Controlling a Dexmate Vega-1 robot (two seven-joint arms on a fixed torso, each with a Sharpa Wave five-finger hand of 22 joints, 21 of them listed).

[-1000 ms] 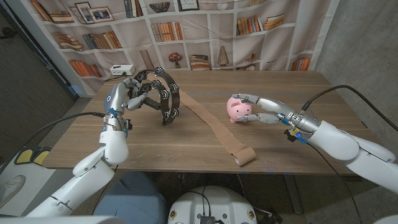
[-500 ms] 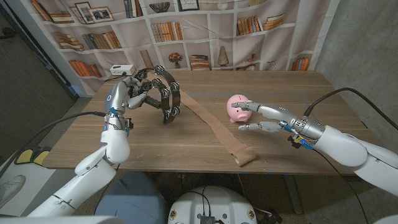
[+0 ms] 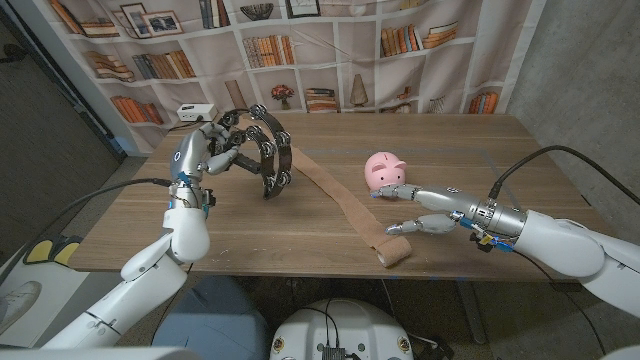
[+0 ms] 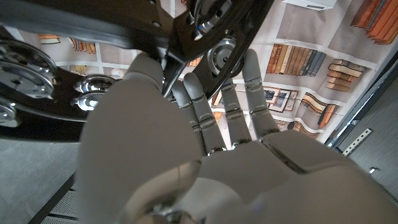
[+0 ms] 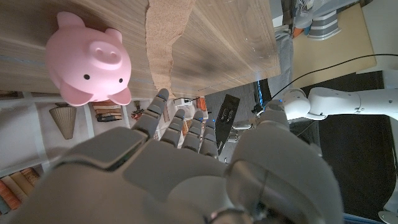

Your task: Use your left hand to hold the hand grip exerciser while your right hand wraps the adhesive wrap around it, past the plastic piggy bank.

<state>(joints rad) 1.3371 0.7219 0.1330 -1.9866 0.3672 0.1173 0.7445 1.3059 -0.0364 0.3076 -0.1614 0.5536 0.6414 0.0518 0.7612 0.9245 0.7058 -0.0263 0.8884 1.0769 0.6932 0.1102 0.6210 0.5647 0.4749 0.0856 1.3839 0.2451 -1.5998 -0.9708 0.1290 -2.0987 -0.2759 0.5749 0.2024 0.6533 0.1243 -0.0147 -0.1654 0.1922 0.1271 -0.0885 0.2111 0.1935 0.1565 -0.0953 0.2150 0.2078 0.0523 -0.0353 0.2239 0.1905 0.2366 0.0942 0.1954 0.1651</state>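
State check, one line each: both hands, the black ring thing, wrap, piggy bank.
left hand: raised off the table, grips the black jingle ring.
black jingle ring: held tilted above the table, no wrap attached.
adhesive wrap: unrolled across the table, roll at the near edge.
right hand: open, fingers spread beside the roll.
piggy bank: upright, untouched.

No lettering, label, brand, number or sign can be read on anything here.
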